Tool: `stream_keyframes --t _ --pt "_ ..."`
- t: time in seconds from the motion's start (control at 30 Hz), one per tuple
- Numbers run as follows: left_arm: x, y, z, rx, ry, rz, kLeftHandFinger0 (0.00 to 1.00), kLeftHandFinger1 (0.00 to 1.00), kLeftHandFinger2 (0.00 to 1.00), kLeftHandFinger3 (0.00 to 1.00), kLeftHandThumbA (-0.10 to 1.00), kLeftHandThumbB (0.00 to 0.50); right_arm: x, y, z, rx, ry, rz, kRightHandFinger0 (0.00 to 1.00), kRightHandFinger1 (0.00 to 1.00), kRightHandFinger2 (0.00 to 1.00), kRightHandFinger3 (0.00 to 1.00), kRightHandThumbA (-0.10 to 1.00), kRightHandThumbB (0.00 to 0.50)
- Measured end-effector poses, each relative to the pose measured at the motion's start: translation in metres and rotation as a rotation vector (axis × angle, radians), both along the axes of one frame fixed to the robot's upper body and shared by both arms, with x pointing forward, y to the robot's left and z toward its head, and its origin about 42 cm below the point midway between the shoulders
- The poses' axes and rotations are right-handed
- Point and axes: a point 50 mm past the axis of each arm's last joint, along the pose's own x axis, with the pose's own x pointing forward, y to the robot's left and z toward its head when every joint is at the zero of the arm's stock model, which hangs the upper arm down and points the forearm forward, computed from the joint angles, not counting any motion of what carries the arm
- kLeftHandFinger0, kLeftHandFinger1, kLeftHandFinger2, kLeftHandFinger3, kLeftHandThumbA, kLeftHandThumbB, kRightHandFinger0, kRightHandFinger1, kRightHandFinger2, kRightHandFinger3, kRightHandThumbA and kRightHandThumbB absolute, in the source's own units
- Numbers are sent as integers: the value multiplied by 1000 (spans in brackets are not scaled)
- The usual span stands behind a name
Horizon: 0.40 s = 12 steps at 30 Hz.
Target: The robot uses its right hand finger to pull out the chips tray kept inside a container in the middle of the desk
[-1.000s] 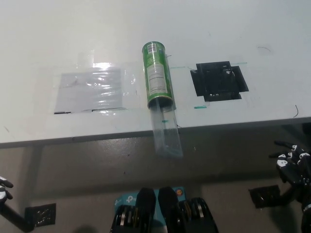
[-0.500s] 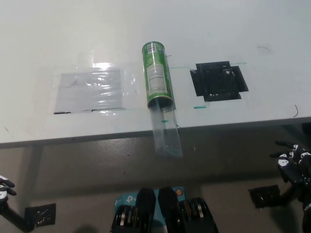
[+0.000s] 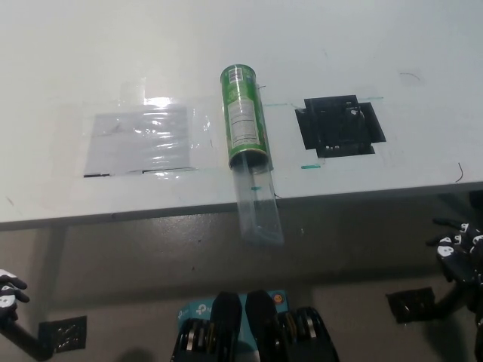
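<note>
A green chips container (image 3: 244,116) lies on its side in the middle of the white desk (image 3: 226,45), mouth toward me. A clear plastic tray (image 3: 259,204) sticks far out of that mouth and overhangs the desk's front edge. My black right hand (image 3: 462,256) hangs below the desk edge at the far right, well away from the tray, fingers spread and holding nothing. Only a tip of my black left hand (image 3: 7,289) shows at the lower left edge.
A shiny clear plastic sheet (image 3: 139,139) is taped flat on the desk left of the container. A black taped square (image 3: 341,125) lies to its right. Below the desk edge is grey floor with two small black blocks (image 3: 62,332) (image 3: 411,304).
My right hand has drifted a little to the right. The left hand has barely moved. Container and tray have not moved.
</note>
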Motion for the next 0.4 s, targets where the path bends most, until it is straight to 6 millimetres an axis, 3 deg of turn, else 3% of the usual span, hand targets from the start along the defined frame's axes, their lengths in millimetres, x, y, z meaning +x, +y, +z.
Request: stream_keyframes --t 0.4 --pt "0 0 0 0 -1 0 197 238 348 654 -100 0 0 1 0 -2 0 2 0 0 405 650 -84 144"
